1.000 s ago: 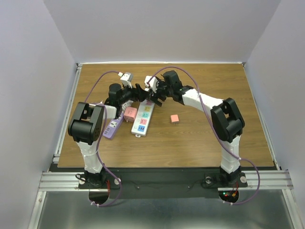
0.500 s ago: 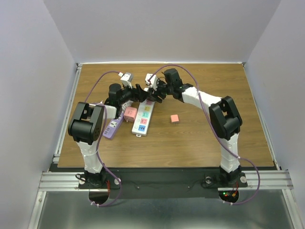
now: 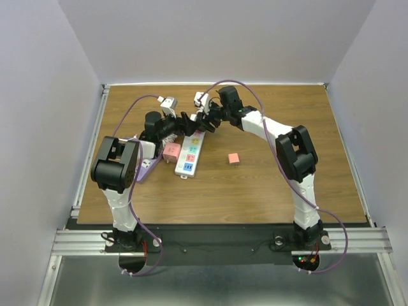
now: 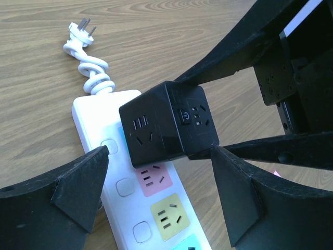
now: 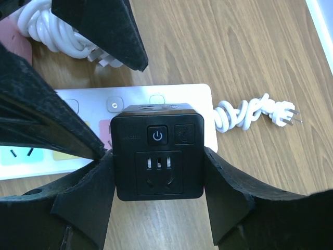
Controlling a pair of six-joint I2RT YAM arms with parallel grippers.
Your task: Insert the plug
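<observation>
Black cube plug (image 5: 158, 151) is sitting over the cord end of the white power strip (image 4: 96, 117), just above the first coloured outlets. Power button and one socket face are facing the right wrist camera. The cube is looking slightly tilted against the strip in the left wrist view. Cannot tell whether its pins are seated in an outlet; the underside is hidden.

Right gripper (image 5: 158, 179) is clamping the cube, one finger pressing each side face, jaws spread only as far as the cube's width.

Left gripper (image 4: 158, 190) is hanging low over the strip from the opposite side, jaws standing wide apart and holding nothing. The cube and the strip are showing in the gap between its fingers (image 4: 78, 182); the pads are looking clear of the cube.

The strip's white cord (image 4: 93, 73) is lying coiled on the wooden table (image 3: 274, 178) just beyond the strip's end, its three-pin plug (image 4: 78, 31) resting flat past the coil.

In the overhead view both grippers are meeting at the far end of the strip, left of centre. A pink block (image 3: 171, 151) is lying just left of the strip, a purple strip (image 3: 146, 167) further left beside the left arm, and a small pink cube (image 3: 234, 158) well apart on the right.
</observation>
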